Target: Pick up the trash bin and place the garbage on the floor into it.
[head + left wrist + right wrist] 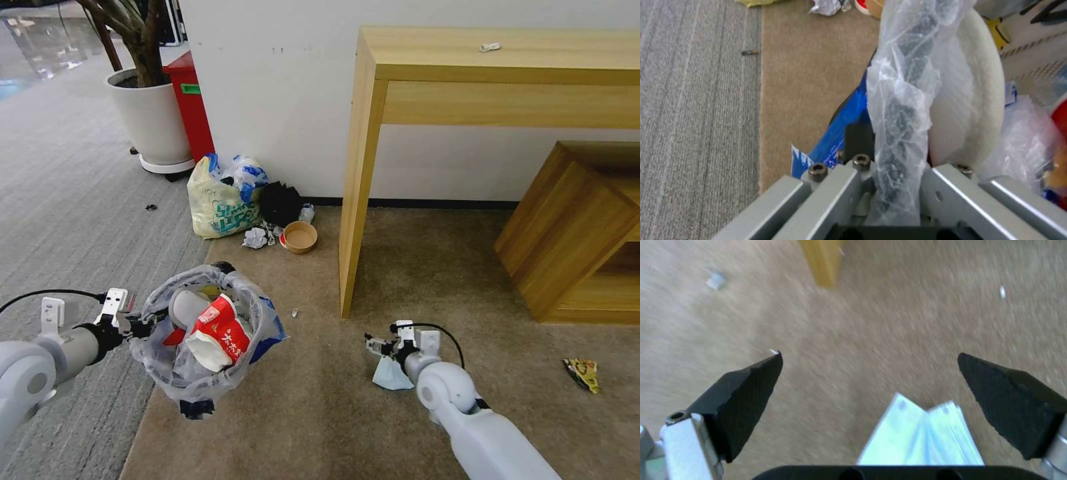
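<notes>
1. One bin [200, 340] hangs above the carpet [320, 413] edge at about 8 o'clock in the head view, lined with a clear bag [902, 110] and packed with litter: a red carton [223, 327] and a white slipper [969, 110] among it.
2. The left gripper [137, 327] is pressed together on the bin's bagged rim, holding it up; in the left wrist view the crinkled plastic runs between its two metal fingers [835, 196].
3. The right gripper [375, 345] sits low over the carpet at about 5 o'clock, its two black fingers [746, 393] spread wide with nothing between them.
4. One pale blue face mask [391, 375] lies on the carpet just under the right gripper; in the right wrist view it [925, 436] sits near the gripper's base, between the fingers' lines but not touched.
5. One yellow wrapper [582, 372] lies on the carpet at 4 o'clock, well apart from both grippers.
6. One small scrap [294, 311] lies near the counter [500, 60] leg.
7. At 11 o'clock by the wall: one yellowish shopping bag [217, 207], one black bag [279, 202], one crumpled tissue [255, 237], one brown bowl [300, 236].
8. One small white scrap [490, 47] rests on the counter.
</notes>
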### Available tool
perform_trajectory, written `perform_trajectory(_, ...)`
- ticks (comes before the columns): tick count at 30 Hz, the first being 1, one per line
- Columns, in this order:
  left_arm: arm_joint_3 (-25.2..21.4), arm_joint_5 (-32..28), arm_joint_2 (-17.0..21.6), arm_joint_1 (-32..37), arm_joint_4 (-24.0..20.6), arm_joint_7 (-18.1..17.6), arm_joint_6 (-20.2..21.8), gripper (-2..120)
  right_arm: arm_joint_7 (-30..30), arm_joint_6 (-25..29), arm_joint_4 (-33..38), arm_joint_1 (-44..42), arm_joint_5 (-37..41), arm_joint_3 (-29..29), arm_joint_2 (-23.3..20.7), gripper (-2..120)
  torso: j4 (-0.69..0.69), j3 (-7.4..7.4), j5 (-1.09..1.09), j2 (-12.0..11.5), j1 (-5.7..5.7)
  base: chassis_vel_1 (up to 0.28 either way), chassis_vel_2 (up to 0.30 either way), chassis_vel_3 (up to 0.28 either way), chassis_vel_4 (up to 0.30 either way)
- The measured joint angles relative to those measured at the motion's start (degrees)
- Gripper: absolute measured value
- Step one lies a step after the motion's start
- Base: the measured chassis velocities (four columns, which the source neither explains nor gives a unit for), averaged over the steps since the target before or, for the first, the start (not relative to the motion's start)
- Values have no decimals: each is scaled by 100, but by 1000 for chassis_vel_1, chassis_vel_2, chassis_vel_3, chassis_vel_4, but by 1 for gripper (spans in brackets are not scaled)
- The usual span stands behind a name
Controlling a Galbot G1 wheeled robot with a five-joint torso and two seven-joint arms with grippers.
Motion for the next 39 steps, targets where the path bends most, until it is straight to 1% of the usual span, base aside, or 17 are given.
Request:
perform_trajectory(2,-10,-39,19,-14,-6,-18,0,0,265,-217,-157,65,0,-94,75,100,-1,0,0,0,0,0,0,0,0)
perform_trajectory(6,-21,-45,27,-18,0,-22,0,0,477,-431,-313,65,5,-155,129,100,-1,0,-1,0,0,0,0,0,0)
perform_trajectory(15,-14,-44,35,-46,41,-6,0,0,669,-566,-837,175,170,-133,354,100,-1,0,-1,0,-1,0,0,0,0)
perform_trajectory(16,-9,-44,36,-50,44,-5,1,0,670,-572,-888,205,225,-126,374,100,-1,0,-1,0,-1,0,0,0,0)
perform_trajectory(17,-5,-44,41,-56,47,-2,1,0,669,-574,-940,240,271,-116,396,96,-1,0,-1,0,-1,0,0,0,0)
perform_trajectory(18,-5,-44,41,-56,47,-2,1,0,669,-574,-940,240,271,-116,396,96,-1,0,-1,0,-1,0,0,0,0)
perform_trajectory(21,-5,-45,48,-63,55,6,1,0,670,-590,-1041,304,344,-96,438,84,-1,0,-1,0,-1,0,0,0,0)
perform_trajectory(22,-5,-45,48,-63,55,6,1,0,670,-590,-1041,304,344,-96,438,84,-1,0,-1,0,-1,0,0,0,0)
perform_trajectory(25,-9,-47,61,-64,56,16,2,0,708,-597,-1167,332,396,-81,503,68,0,0,0,0,-1,0,0,0,0)
perform_trajectory(26,-9,-47,61,-64,56,16,2,0,708,-597,-1167,332,396,-81,503,68,0,0,0,0,-1,0,0,0,0)
perform_trajectory(29,-23,-64,76,-64,55,24,2,0,727,-598,-1219,323,403,-59,530,54,0,0,0,0,-1,0,0,0,0)
perform_trajectory(30,-23,-64,76,-64,55,24,2,0,727,-598,-1219,323,403,-59,530,54,0,0,0,0,-1,0,0,0,0)
perform_trajectory(33,-27,-80,80,-65,46,24,2,0,727,-591,-1241,289,390,-36,537,40,-1,0,0,0,-1,0,0,0,0)
perform_trajectory(34,-27,-80,80,-65,46,24,2,0,727,-591,-1241,289,390,-36,537,40,-1,0,0,0,-1,0,0,0,0)
perform_trajectory(37,-29,-116,92,-66,19,22,2,0,719,-541,-1251,254,362,22,544,24,-1,0,0,0,-1,0,0,0,0)
perform_trajectory(38,-29,-116,92,-66,19,22,2,0,719,-541,-1251,254,362,22,544,24,-1,0,0,0,-1,0,0,0,0)
perform_trajectory(39,-30,-119,94,-68,14,20,1,0,716,-525,-1251,243,354,35,537,20,-1,0,0,0,-1,0,0,0,0)
